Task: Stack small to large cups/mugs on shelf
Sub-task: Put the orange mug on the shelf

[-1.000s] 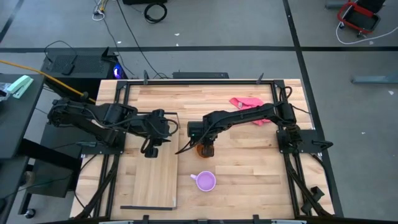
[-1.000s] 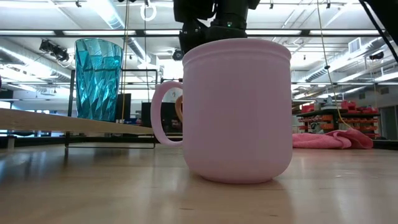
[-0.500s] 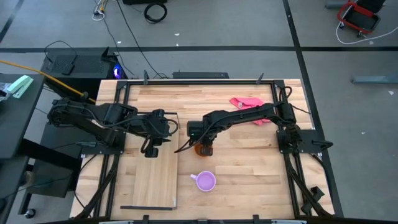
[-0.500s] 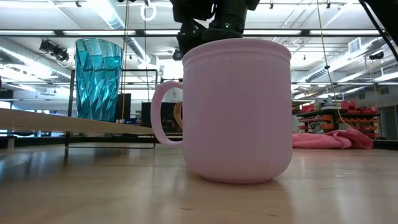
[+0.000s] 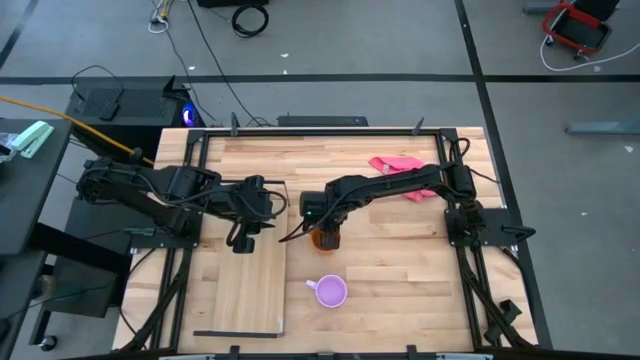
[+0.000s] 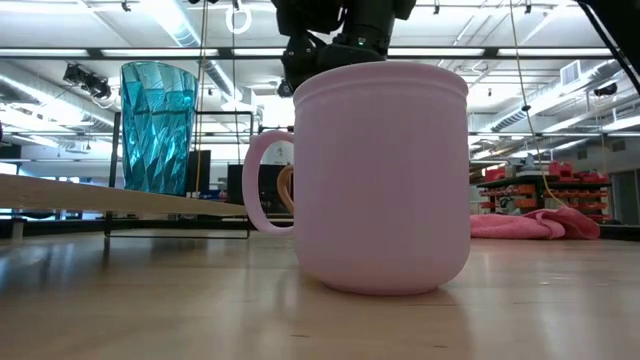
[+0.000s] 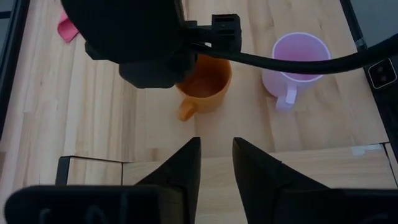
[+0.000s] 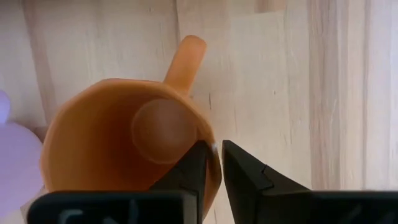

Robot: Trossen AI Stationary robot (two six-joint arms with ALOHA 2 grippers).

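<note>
The orange mug [image 5: 326,241] is at mid-table, and my right gripper [image 5: 325,236] is at it from above, slightly open; it also shows in the right wrist view [image 8: 118,155]. The lilac mug [image 5: 330,291] stands upright on the table nearer the front edge. The teal tumbler [image 6: 158,125] stands on the pale wood shelf [image 5: 250,290]; I cannot make it out in the high view. My left gripper [image 5: 243,238] hovers over the shelf's far end, its fingers a little apart and empty [image 7: 216,149]. My right gripper has begun to open around the orange mug's wall at the rim [image 8: 212,163], one finger inside the mug and one outside, to one side of the handle [image 8: 186,56]. The fingers come from above, pointing down. The mug looks tilted; whether its base is off the table I cannot tell.
A pink cloth [image 5: 398,165] lies at the table's far right, beside the right arm. The lilac mug [image 6: 385,180] fills the middle of the low view and hides most of the orange mug [image 6: 285,190]. Bare table lies between the shelf and the right edge, near the front.
My right gripper has shifted slightly toward the table's left with the orange mug. Seen through the lilac mug's handle in the low view, the orange mug has moved a little.
</note>
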